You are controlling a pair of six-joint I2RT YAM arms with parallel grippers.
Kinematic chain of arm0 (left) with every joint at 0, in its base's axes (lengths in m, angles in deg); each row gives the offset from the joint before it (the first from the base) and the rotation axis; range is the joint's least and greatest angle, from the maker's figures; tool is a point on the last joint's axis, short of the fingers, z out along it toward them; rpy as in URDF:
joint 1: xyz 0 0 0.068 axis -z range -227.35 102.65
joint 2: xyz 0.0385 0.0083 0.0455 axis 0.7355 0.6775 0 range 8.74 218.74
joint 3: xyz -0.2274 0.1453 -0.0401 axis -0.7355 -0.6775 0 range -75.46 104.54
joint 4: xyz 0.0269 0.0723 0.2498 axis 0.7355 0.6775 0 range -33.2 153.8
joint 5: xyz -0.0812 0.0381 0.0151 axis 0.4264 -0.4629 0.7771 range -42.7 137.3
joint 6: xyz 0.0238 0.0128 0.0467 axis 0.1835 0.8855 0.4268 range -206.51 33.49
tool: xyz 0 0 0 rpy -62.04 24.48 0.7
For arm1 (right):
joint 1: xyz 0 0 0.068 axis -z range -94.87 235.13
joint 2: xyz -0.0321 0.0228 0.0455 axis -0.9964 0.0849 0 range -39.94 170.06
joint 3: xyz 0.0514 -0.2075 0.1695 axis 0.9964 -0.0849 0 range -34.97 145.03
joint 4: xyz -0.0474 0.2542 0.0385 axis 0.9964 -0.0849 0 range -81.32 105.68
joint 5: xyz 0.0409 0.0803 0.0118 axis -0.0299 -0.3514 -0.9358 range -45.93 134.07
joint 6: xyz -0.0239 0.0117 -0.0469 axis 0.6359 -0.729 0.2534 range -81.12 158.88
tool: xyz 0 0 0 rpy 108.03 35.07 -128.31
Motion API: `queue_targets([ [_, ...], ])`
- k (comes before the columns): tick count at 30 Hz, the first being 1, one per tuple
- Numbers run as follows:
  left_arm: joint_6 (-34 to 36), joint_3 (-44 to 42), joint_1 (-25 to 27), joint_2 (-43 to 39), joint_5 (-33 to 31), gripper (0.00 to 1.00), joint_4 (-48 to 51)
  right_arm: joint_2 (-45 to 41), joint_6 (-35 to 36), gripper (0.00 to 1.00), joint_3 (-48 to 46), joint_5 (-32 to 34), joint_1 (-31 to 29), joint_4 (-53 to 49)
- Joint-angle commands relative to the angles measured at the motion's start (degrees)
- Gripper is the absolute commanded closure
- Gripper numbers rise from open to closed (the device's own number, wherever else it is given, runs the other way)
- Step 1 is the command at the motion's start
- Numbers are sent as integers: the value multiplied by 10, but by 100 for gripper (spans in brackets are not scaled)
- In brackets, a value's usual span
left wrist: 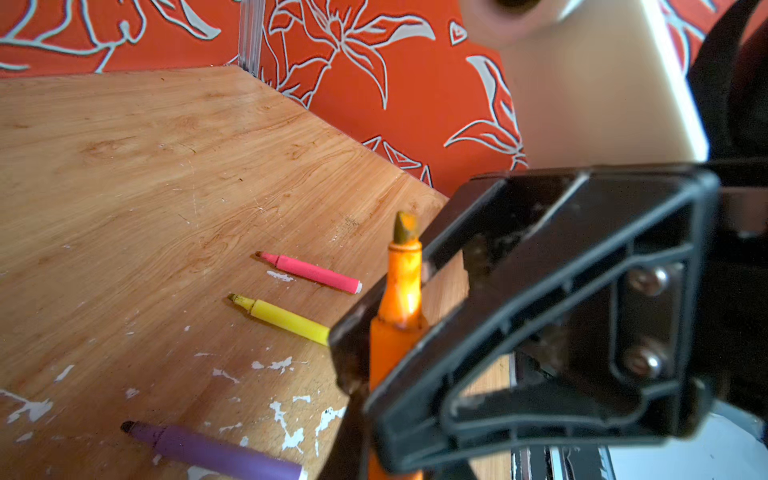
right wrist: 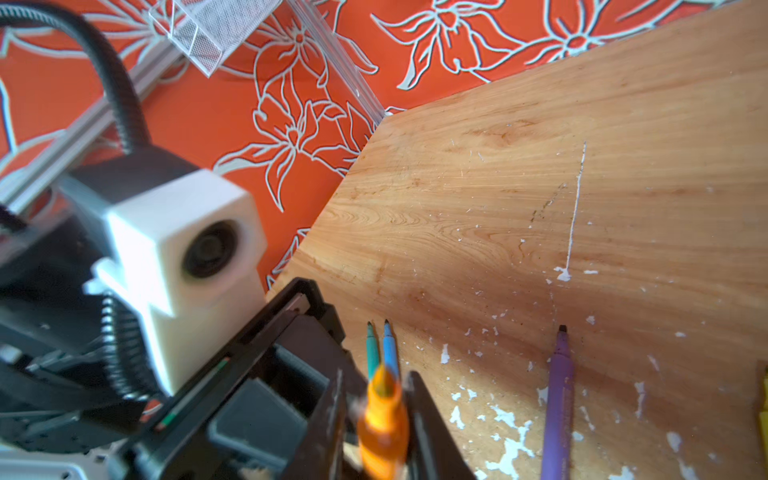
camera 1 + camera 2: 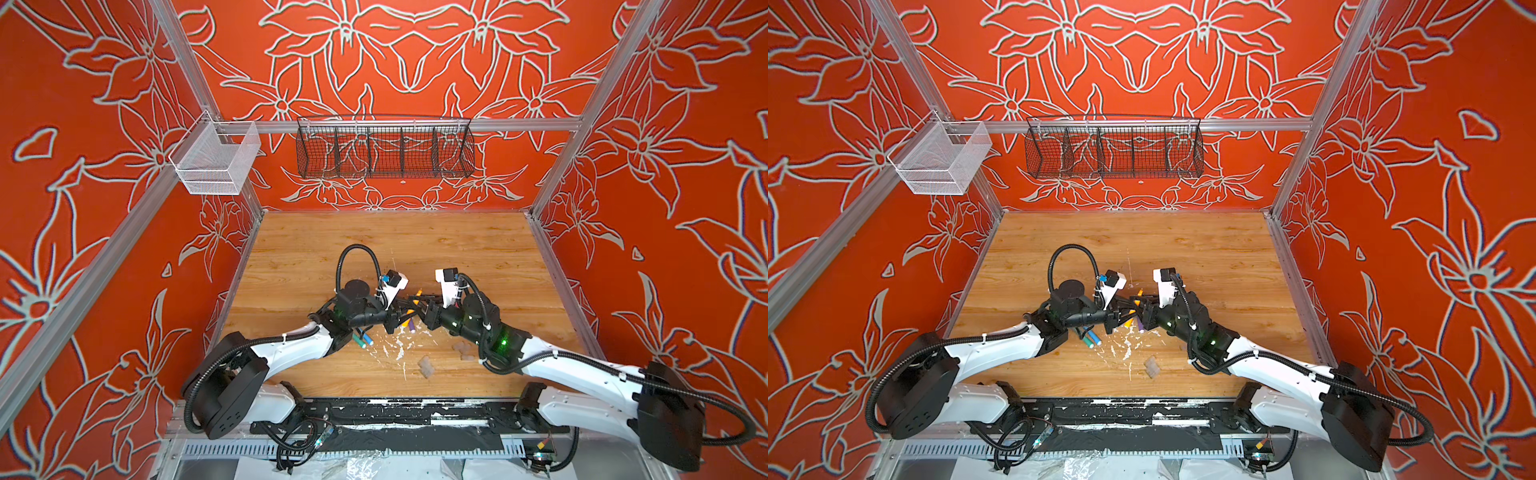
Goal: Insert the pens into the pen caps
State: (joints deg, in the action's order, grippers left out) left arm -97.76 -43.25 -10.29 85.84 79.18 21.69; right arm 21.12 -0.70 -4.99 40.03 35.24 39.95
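Over the middle of the wooden desk point(image 3: 374, 249), the left tool point(image 3: 397, 320) is clamped on the slim orange marker pen point(image 1: 401, 286). The right tool point(image 2: 380, 419) straddles the same pen; I cannot tell whether it grips. The purple pen point(image 2: 559, 395), green pen point(image 2: 372, 353), blue pen point(image 2: 390, 351), yellow pen point(image 1: 286, 320) and pink pen point(image 1: 311, 272) lie flat nearby. Small translucent blocks lie nearer the front edge.

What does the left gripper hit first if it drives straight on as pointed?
Probably the right gripper: in a top view the two face each other almost tip to tip, with the orange pen the left gripper holds crossing between them. Exact depth is unclear.
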Motion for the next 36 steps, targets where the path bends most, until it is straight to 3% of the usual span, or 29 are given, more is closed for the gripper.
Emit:
queue_targets([
  [1, -29, 8, -10, 2, -67, 100, 8, -31, 14, 56, -5, 10, -8, 0],
  [8, -154, -9, -32, -56, -231, 100, 60, -92, 48, 43, -14, 97, -7, -54],
  [12, -139, 36, -38, -78, -208, 100, 166, -121, 55, 37, -28, 177, -7, -82],
  [18, -132, 25, -40, -89, -225, 100, 175, -129, 4, 33, -20, 321, -1, -180],
  [25, -122, 21, -40, -98, -209, 100, 172, -61, -12, 33, 35, 310, 18, -250],
  [36, -114, 22, -40, -94, -225, 100, 173, 92, -31, 35, 140, 241, 95, -362],
])
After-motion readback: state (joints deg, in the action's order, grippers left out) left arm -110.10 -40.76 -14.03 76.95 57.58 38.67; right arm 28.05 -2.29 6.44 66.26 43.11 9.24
